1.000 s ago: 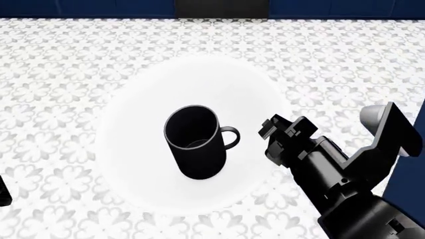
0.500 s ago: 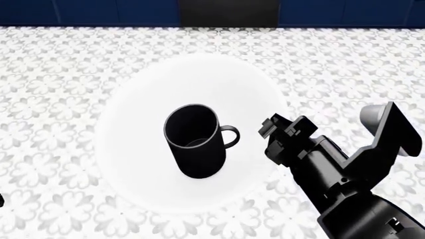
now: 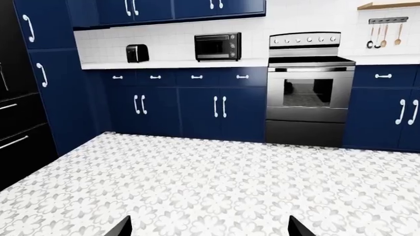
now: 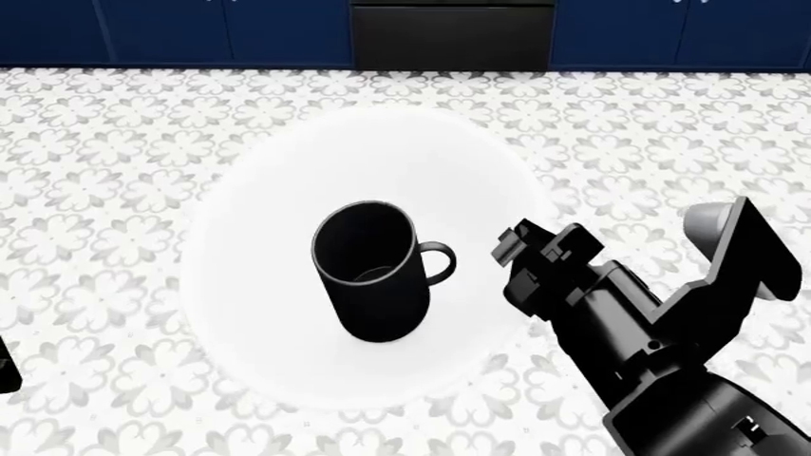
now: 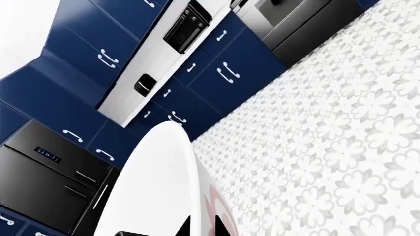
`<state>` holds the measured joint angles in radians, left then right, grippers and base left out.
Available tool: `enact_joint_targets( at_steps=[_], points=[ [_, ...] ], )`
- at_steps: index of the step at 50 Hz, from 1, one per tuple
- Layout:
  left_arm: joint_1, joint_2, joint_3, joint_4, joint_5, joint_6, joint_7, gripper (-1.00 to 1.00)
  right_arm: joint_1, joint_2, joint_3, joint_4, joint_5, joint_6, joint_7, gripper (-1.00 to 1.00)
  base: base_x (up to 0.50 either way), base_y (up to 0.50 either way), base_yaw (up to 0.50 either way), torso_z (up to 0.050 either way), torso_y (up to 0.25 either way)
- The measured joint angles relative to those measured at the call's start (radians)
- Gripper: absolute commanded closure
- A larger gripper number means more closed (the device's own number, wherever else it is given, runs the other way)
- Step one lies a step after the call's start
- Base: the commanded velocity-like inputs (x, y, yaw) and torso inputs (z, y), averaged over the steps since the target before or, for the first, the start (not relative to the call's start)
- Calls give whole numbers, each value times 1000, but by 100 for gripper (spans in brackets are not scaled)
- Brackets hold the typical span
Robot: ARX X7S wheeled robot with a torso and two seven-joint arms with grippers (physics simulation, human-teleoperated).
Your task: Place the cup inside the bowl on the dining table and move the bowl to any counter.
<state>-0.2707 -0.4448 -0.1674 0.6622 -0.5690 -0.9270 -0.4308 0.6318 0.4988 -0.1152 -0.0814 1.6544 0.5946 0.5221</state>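
On my head view the cup (image 4: pixel 370 271) stood upright inside the bowl (image 4: pixel 273 313), handle toward my right gripper (image 4: pixel 514 249). That gripper pinched the bowl's rim, holding it above the patterned floor (image 4: pixel 102 142). My left gripper (image 3: pixel 208 227) showed only two fingertips spread wide apart, holding nothing.

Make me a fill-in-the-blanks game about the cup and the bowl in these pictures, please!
1. The black cup stands inside the white ____.
2. The cup's handle points toward the robot's ____ end effector.
3. The floor below the bowl has a ____ pattern.
4. The cabinets across the kitchen are dark ____.

Missing words: bowl; right; flower; blue
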Motion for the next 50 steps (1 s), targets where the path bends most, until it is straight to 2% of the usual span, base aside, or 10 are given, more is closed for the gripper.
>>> enact_joint_targets(
  at_steps=[14,50],
  points=[
    [-2,-2,-84,-17,-75,28,60,-100,3,-1,-4,3,0,-2,-1,100,500,177,0,0,1],
    [-44,-72,-71,1,-79,29,94,-100,11,-2,-16,15,-9,-8,-9,100,500,179,0,0,2]
  ],
)
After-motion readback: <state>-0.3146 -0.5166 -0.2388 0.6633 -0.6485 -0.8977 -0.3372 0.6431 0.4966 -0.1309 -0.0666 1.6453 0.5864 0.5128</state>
